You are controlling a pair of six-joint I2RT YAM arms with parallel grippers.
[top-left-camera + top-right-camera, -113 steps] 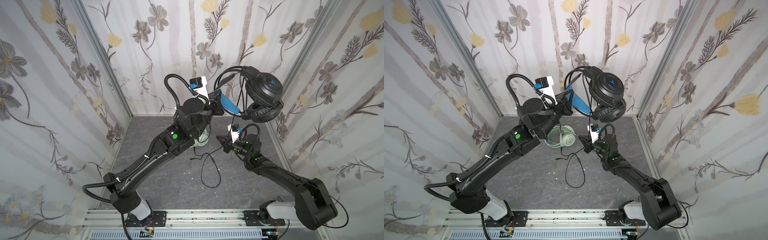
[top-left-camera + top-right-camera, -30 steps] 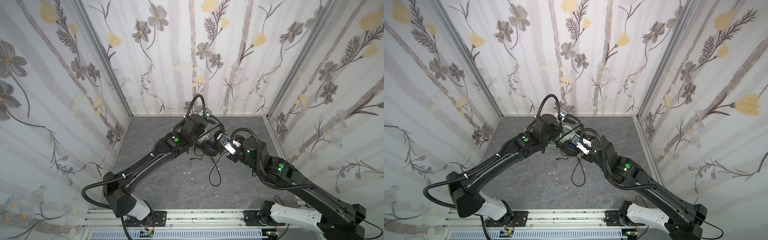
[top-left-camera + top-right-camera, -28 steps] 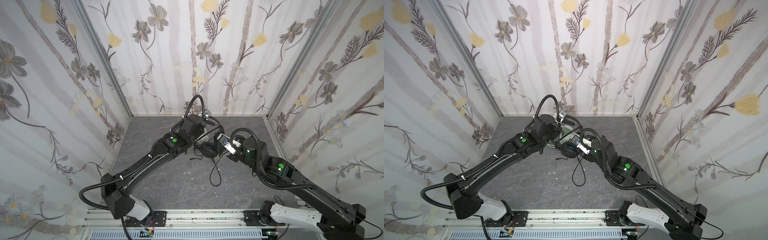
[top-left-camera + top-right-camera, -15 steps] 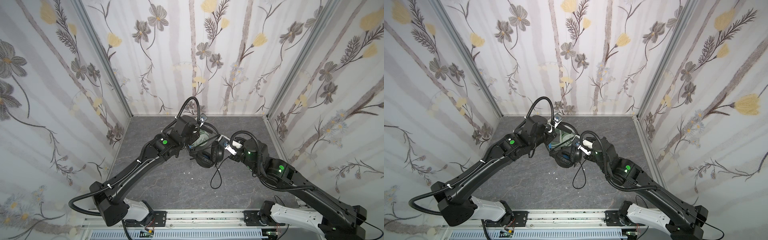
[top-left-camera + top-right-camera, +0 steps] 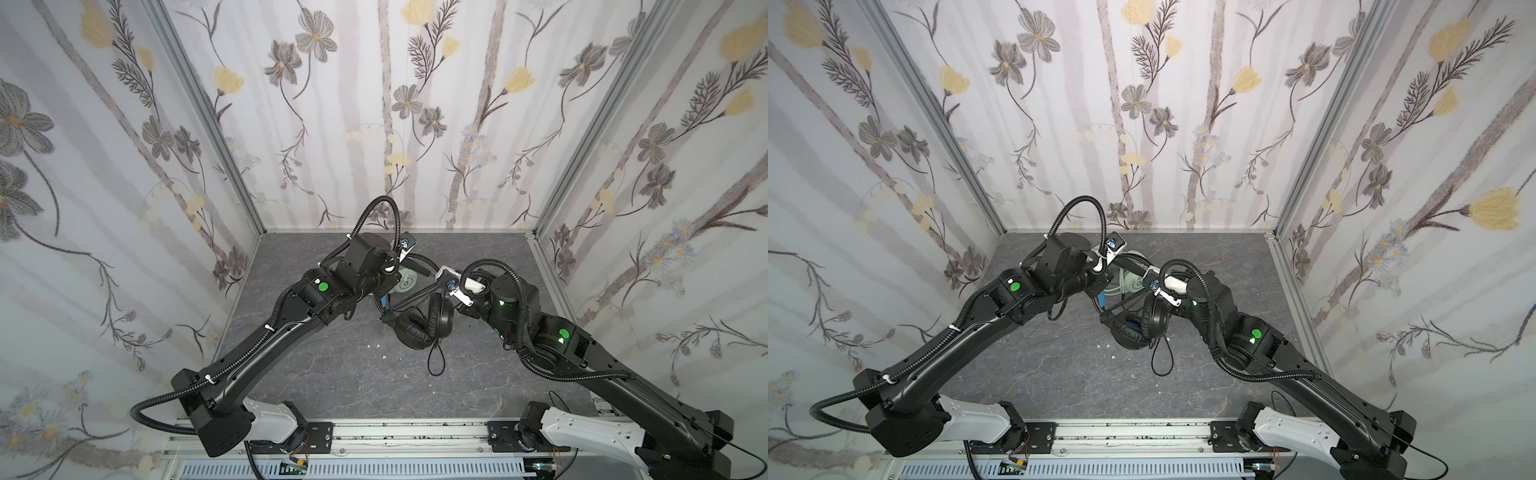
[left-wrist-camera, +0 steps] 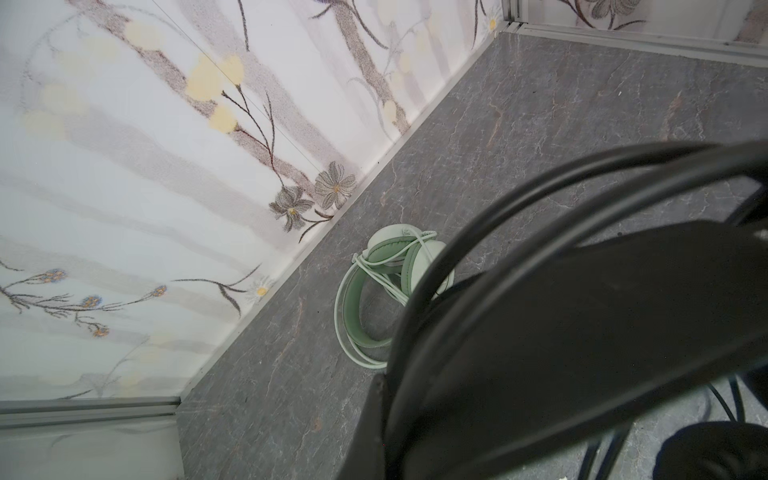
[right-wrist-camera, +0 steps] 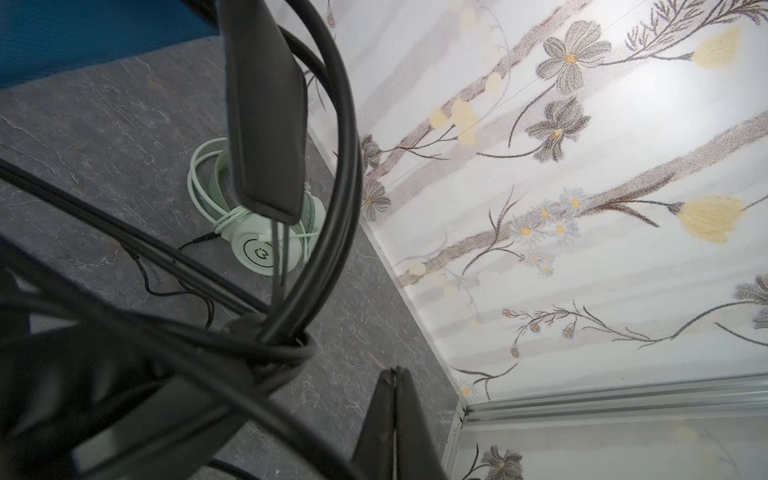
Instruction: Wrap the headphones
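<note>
The black headphones (image 5: 417, 328) (image 5: 1133, 328) hang low over the middle of the grey floor, earcups down. Their headband (image 6: 582, 332) is clamped in my left gripper (image 5: 384, 301) (image 6: 384, 388), which is shut on it; a blue strip of the band shows beside the jaws. My right gripper (image 5: 452, 301) (image 7: 394, 372) is beside the right earcup, jaws pressed together with nothing showing between them. The black cable (image 5: 434, 361) (image 7: 291, 349) coils at the band and loops onto the floor. The mint-green headphones (image 5: 406, 284) (image 6: 390, 266) (image 7: 266, 249) lie behind, their pale cable wound round them.
Flowered walls close the cell on three sides; the back wall's foot (image 6: 316, 249) runs just behind the mint set. A metal rail (image 5: 395, 434) carrying both arm bases crosses the front. Small white specks (image 5: 374, 345) lie on the floor.
The black headphones have come forward and down, away from the mint set. My left arm has drawn back to the left with the headband. The right gripper has stayed beside the earcup.
</note>
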